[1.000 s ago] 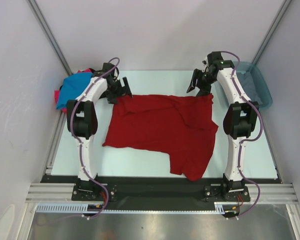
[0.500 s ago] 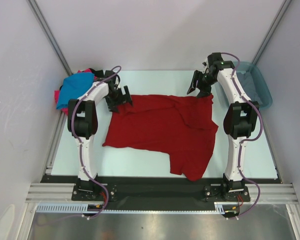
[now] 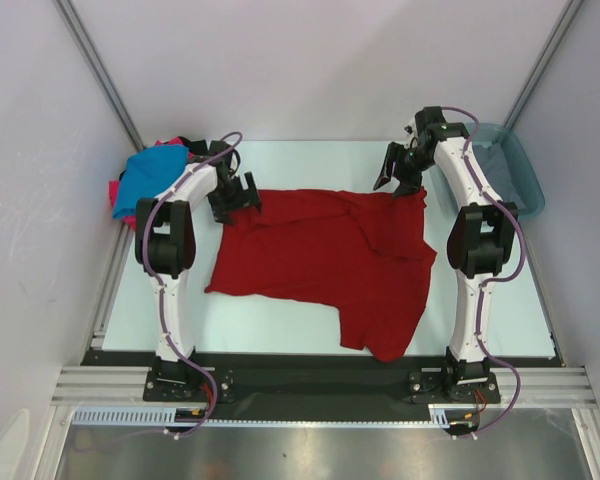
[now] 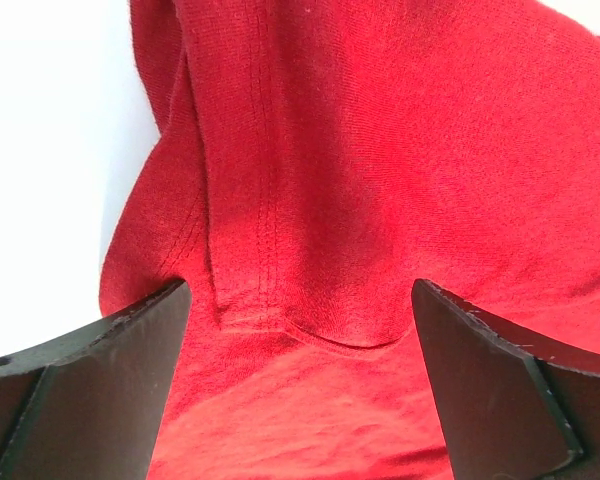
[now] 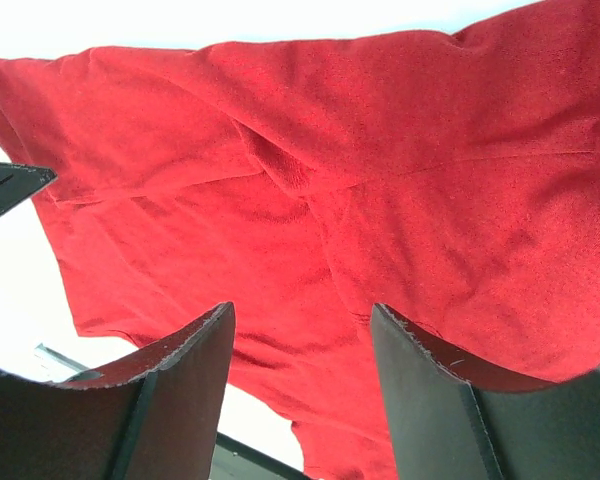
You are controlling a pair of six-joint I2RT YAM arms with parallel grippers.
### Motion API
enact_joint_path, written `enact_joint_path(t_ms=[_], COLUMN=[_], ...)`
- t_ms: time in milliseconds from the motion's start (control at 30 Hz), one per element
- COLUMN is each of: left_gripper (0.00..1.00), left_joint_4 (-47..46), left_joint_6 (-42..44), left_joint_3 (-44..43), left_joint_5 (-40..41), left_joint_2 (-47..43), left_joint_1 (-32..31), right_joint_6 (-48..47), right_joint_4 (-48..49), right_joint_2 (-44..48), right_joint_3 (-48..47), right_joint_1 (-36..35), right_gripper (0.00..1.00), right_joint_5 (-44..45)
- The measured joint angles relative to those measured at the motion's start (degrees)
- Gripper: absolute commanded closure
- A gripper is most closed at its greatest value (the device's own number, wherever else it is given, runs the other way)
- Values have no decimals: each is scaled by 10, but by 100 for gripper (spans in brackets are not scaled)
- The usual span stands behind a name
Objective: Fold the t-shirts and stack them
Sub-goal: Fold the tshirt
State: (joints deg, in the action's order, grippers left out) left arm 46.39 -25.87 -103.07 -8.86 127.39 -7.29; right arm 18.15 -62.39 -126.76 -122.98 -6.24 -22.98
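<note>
Now we see the dark red t-shirt [image 3: 320,255] spread flat mid-frame. Our left gripper [image 3: 240,196] sits at its upper-left corner and our right gripper [image 3: 393,178] at its upper-right corner, both with jaws parted, gripping nothing.

Both arms are extended forward from their bases.

The left arm [image 3: 168,245] has its elbow raised and its forearm angled inward. The left gripper [image 3: 242,196] points down with its jaws wide apart, both fingers [image 4: 90,380] visible in the wrist view.

The right arm [image 3: 477,240] has its forearm reaching far and its wrist bent inward. The right gripper [image 3: 394,173] is tilted down with its jaws apart, at a narrower gap than the left.
</note>
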Motion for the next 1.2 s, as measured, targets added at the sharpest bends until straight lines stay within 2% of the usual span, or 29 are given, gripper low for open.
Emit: enact_joint_path(t_ms=[133,167,233,267,367,467,533,600,733,767,900,967,1100,1133,1200], left_gripper=[30,42,50,64,74,74,67,67,95,98,100,93,90,98,100], left_joint_4=[-4,-5,-10,-11,-11,-9,-7,-5,1,2,5,5,6,6,7], left_joint_6=[2,3,3,4,5,6,7,10,12,13,20,20,20,20,21], left_joint_3=[0,-1,-2,-2,-3,-8,-14,-19,-26,-27,-27,-27,-27,-27,-27], left_joint_5=[-3,-3,-4,-5,-5,-3,-2,1,12,13,13,13,12,12,12], left_joint_2=[1,2,5,7,12,14,16,16,16,16,16,16,16,16,16], left_joint_1=[0,0,0,0,1,1,1,2,4,6,11,14,18,19,19], right_joint_6=[0,0,0,0,0,0,0,0,0,0,0,0,0,0,0], right_joint_4=[0,-1,-1,-2,-3,-3,-4,-5,-5,-5,-5,-5,-5,-5,-5], right_joint_2=[0,0,0,0,0,0,0,0,0,0,0,0,0,0,0], right_joint_3=[0,0,0,0,0,2,4,5,8,9,12,12,12,12,13], right_joint_1=[0,0,0,0,0,0,0,0,0,0,0,0,0,0,0], right_gripper=[38,38,38,38,38,38,38,38,38,38,38,38,38,38,38], right_joint_5=[0,0,0,0,0,0,0,0,0,0,0,0,0,0,0])
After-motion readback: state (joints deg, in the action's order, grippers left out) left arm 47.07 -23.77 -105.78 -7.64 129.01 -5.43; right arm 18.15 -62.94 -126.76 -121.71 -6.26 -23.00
